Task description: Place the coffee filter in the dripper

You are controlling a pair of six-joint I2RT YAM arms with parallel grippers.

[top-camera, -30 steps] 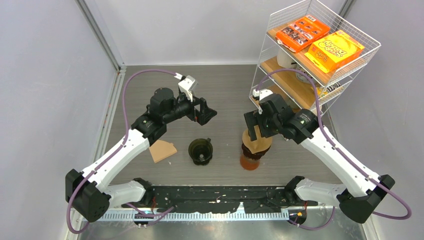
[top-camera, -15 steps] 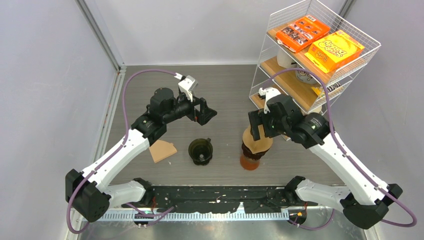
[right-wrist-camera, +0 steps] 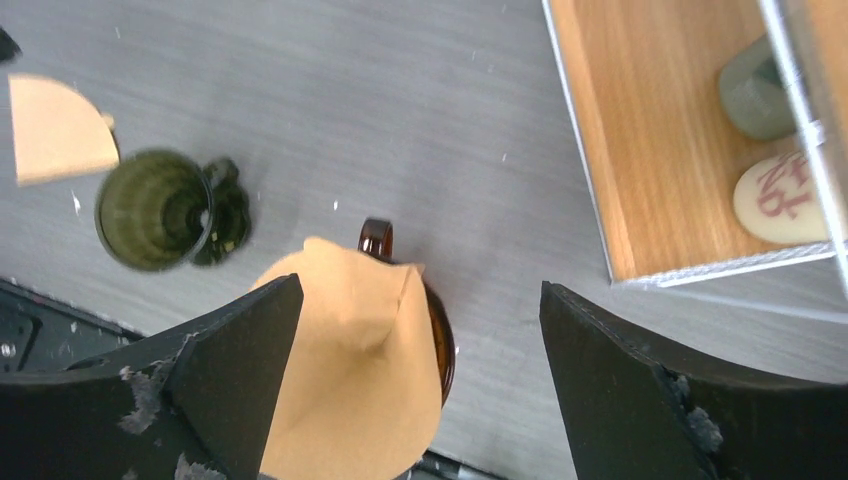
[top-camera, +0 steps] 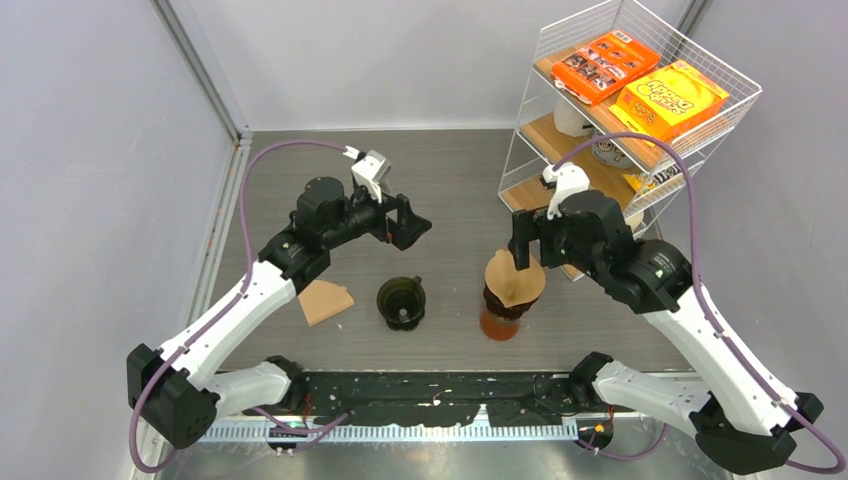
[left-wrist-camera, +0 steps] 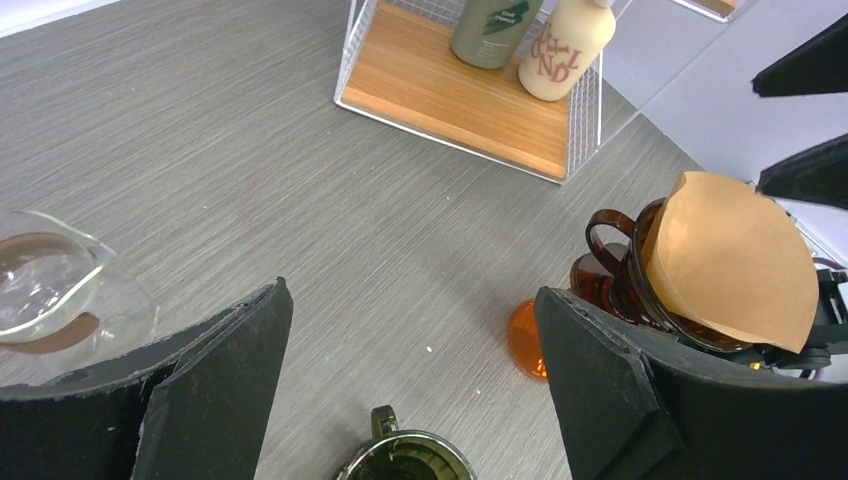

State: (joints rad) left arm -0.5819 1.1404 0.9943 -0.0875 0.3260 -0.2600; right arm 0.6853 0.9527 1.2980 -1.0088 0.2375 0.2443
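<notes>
Wire rack (top-camera: 533, 70) at far right of grey wood-grain table (top-camera: 450, 170); top tier holds orange box (top-camera: 605, 62) and yellow-orange box (top-camera: 672, 100), side by side. Bottom wooden shelf: grey-green bottle (left-wrist-camera: 495, 25) beside cream bottle (left-wrist-camera: 566, 45) with red lettering. Clear glass vessel (left-wrist-camera: 50, 290) on table, well apart from rack.

left claw (top-camera: 408, 224) and right claw (top-camera: 524, 246) both spread wide, neither pointing straight down.

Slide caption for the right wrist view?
Right gripper open over the coffee filter resting in the brown dripper; green dripper nearby.
</notes>
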